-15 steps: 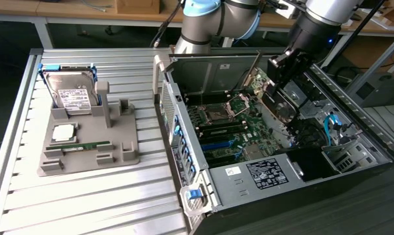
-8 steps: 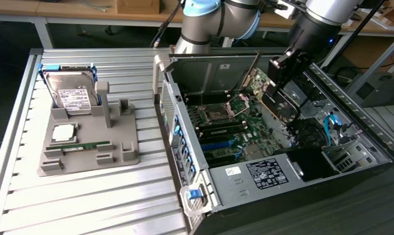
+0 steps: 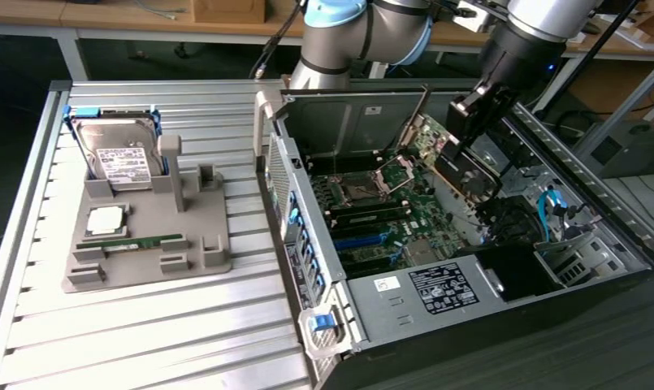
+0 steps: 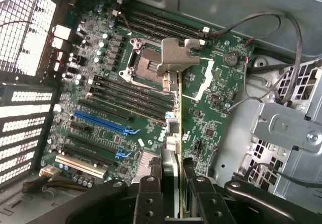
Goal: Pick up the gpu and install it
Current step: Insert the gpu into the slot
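Ribbed silver metal slats form the desk (image 3: pixel 142 325), with wooden benches behind it. On it, a black and grey computer case (image 3: pixel 354 122) lies open on its side, showing a green motherboard (image 3: pixel 381 219) inside. A grey and light-blue robot arm (image 3: pixel 359 32) reaches down over the case from behind.

Beside the case, on the exterior view's left, sits a grey plastic holder tray (image 3: pixel 142 260). It carries an upright silver hard drive with a white label (image 3: pixel 121 158) and a slim green RAM stick (image 3: pixel 132 241).

Inside the case, above the motherboard, the gpu (image 3: pixel 465 162), a dark flat circuit card, stands on edge. The black claw (image 3: pixel 475 120) is clamped on its upper edge. I cannot tell whether the card touches the board.

In the wrist view, the claw (image 4: pixel 176 196) pinches the card edge-on, and its silver end bracket (image 4: pixel 177 58) is at the far end.
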Robot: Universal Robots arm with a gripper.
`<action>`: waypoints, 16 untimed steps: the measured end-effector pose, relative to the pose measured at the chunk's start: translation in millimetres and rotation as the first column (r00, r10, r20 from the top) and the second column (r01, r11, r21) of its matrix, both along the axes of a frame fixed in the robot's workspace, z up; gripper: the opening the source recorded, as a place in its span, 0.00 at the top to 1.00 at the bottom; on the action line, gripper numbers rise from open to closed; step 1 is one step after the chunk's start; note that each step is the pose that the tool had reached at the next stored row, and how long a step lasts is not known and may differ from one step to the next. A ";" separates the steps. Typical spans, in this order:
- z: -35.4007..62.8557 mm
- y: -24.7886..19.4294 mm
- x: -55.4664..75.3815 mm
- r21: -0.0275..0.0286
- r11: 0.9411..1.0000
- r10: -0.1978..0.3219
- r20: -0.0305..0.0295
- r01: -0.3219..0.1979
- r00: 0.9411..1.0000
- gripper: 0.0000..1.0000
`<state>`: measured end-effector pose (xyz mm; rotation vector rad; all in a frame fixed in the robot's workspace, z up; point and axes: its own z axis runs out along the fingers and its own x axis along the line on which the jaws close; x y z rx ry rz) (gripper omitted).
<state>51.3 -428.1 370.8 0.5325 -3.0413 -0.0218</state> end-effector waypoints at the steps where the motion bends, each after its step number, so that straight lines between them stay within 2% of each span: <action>1: 0.0 0.0 0.0 0.000 1.000 0.010 0.000 -0.010 1.000 0.73; 9: 0.0 0.0 0.0 0.000 0.998 0.067 0.000 -0.067 0.998 0.73; 16: 0.0 0.0 0.0 0.000 0.993 0.121 0.000 -0.121 0.993 0.73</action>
